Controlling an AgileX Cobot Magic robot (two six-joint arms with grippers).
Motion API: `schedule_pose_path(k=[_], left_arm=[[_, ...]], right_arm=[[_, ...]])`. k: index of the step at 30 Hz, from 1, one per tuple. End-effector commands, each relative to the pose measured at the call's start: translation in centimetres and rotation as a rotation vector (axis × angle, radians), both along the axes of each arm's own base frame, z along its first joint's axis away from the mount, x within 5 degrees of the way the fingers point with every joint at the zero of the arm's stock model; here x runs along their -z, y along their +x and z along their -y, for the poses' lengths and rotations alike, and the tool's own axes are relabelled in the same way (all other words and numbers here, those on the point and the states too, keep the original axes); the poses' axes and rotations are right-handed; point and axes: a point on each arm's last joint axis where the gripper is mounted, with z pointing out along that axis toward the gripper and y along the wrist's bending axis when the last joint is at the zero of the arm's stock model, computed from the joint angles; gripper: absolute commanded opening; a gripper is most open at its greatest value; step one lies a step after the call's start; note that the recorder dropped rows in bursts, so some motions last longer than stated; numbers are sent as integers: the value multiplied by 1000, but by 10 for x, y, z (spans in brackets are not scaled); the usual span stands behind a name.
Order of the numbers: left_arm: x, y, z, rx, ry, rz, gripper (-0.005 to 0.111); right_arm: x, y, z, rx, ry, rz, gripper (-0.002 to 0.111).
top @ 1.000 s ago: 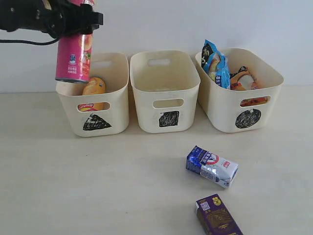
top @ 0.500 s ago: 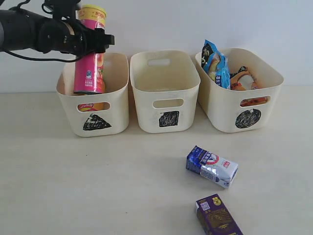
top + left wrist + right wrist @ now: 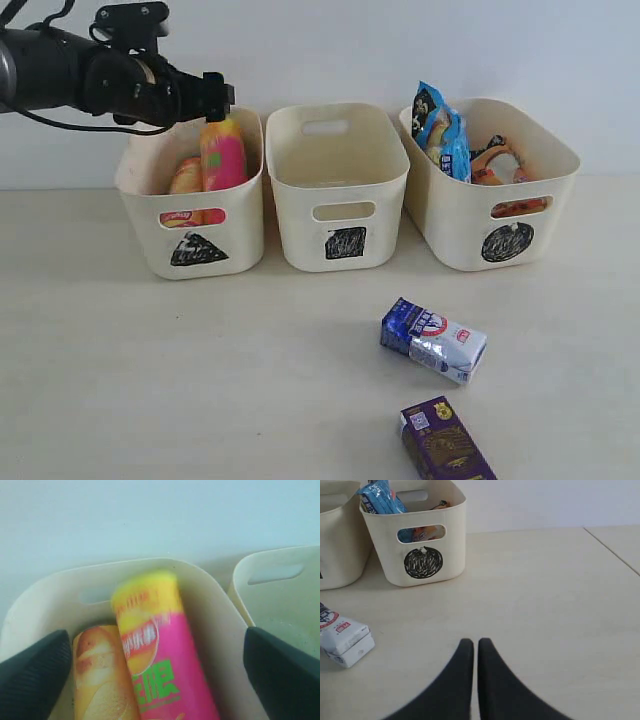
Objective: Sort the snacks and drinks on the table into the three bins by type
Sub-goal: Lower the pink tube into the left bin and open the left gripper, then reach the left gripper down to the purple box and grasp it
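My left gripper [image 3: 207, 96] hangs open over the triangle bin [image 3: 190, 250], its fingers wide apart in the left wrist view. The pink chip tube [image 3: 222, 152] [image 3: 155, 650] leans free inside that bin beside the yellow tube [image 3: 186, 175] [image 3: 100, 675]. The white and blue carton [image 3: 434, 340] [image 3: 342, 637] and the dark purple carton [image 3: 445, 440] lie on the table [image 3: 150, 380]. The blue packet [image 3: 445, 130] and orange packet [image 3: 495, 160] sit in the circle bin [image 3: 490, 225]. My right gripper [image 3: 475, 642] is shut and empty, low over the table; the exterior view does not show it.
The square bin [image 3: 340, 210] stands between the other two and looks empty. A white wall runs behind the bins. The table's seam or edge [image 3: 612, 552] shows in the right wrist view.
The left gripper lowered the pink tube into the triangle bin and let go; the tube now leans beside the yellow one. The cartons have not moved.
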Motion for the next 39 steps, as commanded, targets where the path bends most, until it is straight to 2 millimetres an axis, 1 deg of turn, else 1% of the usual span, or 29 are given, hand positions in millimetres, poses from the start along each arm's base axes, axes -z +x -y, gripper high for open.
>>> schedule_pose_path(k=[1,5,8,9,10,12,14,15,17,20,24,28,34,39], left_arm=[[-11,-3,-2,-20,-18,-9,87],[-31,-12,-6,-25,4,-9,87],[-47,-22,-10,-6,84,-33,86],[-51,-27,-12,3,123,-53,84],[-55,-31,-15,17,168,-74,79],[-62,-40,-19,50,257,-119,63],[-67,-47,-22,77,318,-155,42],[-68,-52,-24,90,353,-189,26],[-71,-60,-27,105,382,-219,3],[-79,-74,-28,137,390,-228,4],[-88,-100,-25,186,365,-223,4],[-88,-126,-20,229,383,-238,4],[-79,-163,-1,348,436,-259,4],[-70,-185,25,479,381,-288,4]], right_arm=[[1,0,0,2,-2,5,0],[1,0,0,2,-2,5,0],[1,0,0,2,-2,5,0],[1,0,0,2,-2,5,0],[1,0,0,2,-2,5,0],[1,0,0,2,-2,5,0],[1,0,0,2,-2,5,0],[1,0,0,2,-2,5,0],[1,0,0,2,-2,5,0],[1,0,0,2,-2,5,0],[1,0,0,2,-2,5,0],[1,0,0,2,-2,5,0],[1,0,0,2,-2,5,0],[1,0,0,2,-2,5,0]])
